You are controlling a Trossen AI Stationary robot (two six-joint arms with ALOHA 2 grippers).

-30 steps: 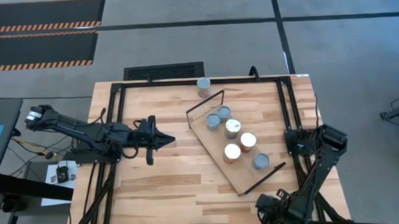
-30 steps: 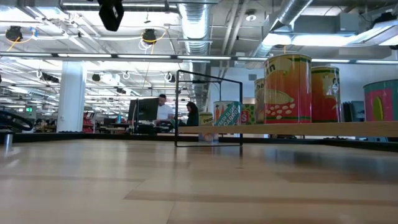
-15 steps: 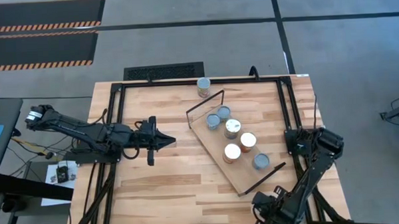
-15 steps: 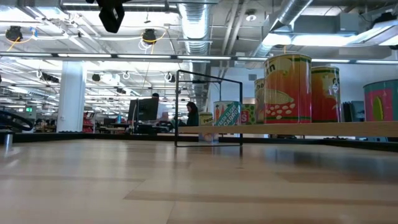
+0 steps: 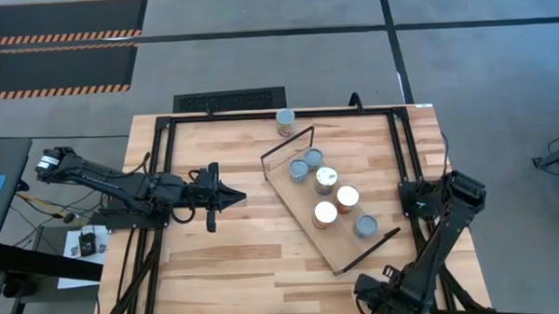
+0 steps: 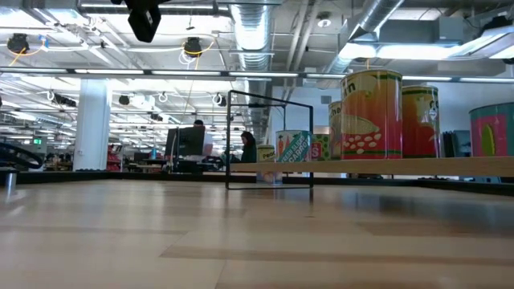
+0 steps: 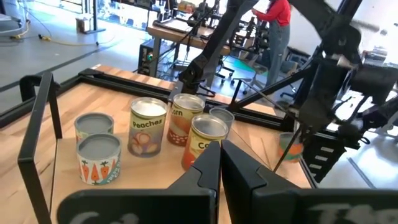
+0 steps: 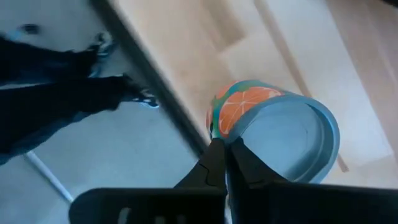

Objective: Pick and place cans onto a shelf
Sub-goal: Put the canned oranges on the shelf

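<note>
Six cans [image 5: 325,181] stand on the shelf [image 5: 305,207]; one can [image 5: 286,121] waits at the table's far edge. Left gripper [image 5: 236,199] hovers closed and empty; right gripper [image 8: 225,163] appears pinched shut. Rigid, smooth tins likely suit a mid-wall grasp.

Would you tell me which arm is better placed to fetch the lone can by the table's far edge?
Left. The left pincer hovers mid-table, nearer that can; the right arm is folded at the near-right corner, beyond the shelf.

Both grippers [image 5: 236,198] [image 8: 225,163] closed, left empty, right pinching a can by its rim
</note>
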